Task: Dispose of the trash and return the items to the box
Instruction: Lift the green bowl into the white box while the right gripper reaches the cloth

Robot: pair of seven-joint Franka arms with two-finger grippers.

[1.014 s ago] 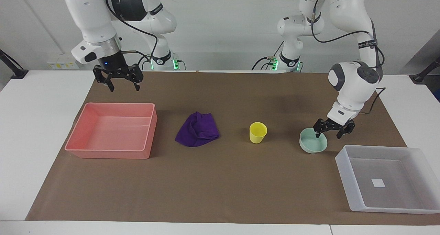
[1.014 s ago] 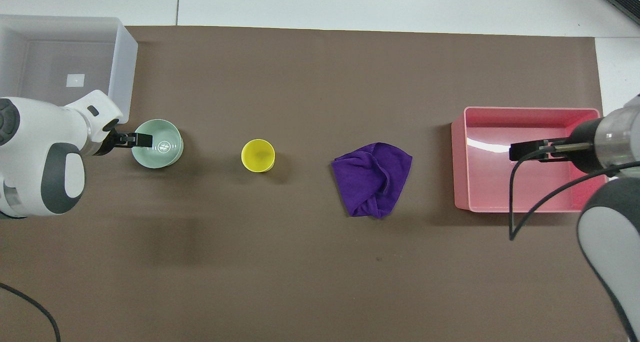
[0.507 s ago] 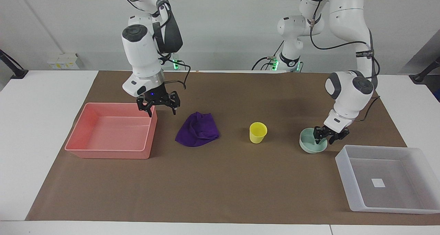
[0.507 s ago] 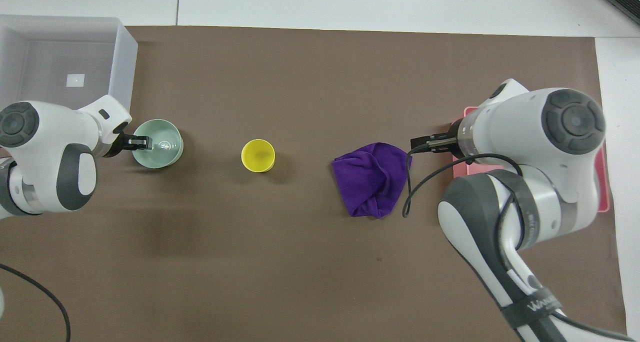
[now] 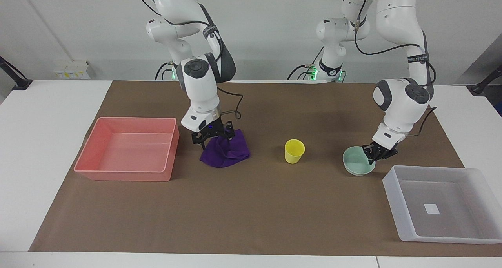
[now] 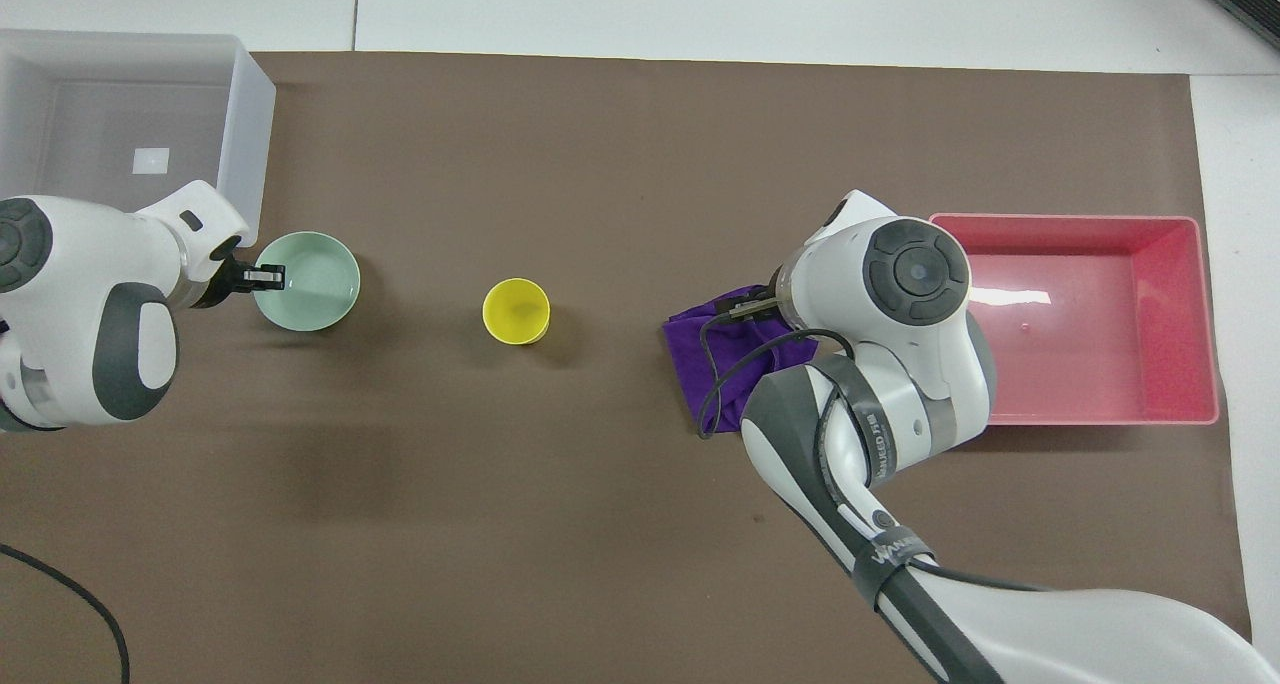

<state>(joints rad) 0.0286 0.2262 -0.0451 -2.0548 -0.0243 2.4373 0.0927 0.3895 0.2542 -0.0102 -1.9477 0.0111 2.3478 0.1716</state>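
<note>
Fingers of the left gripper point(image 5: 373, 153) are pinched shut on the rim of the mint-green bowl point(image 5: 356, 162), at the edge toward the left arm's end of the table; the bowl sits tipped, that rim raised. Spread wide, the right gripper point(image 5: 215, 140) is down at the purple cloth point(image 5: 229, 153), its fingertips straddling the cloth's edge farther from the robots. Counting round: two arms, one cloth, one yellow cup point(image 5: 294, 151), one bowl, two trays. Cup stands upright, mouth up, between cloth and bowl; the three run in a line along the table's length. One pink tray point(image 5: 124, 173) lies beside the cloth at the right arm's end, and one translucent box point(image 5: 408, 216) with a small white square point(image 5: 431, 208) on its floor sits at the left arm's end, just beside the bowl and farther from the robots. Everything rests on a brown mat point(image 5: 243, 217) spread over a white table point(image 5: 43, 134), with a plain pale wall at the robots' backs. Bunched and folded, the cloth has no clear long axis.
</note>
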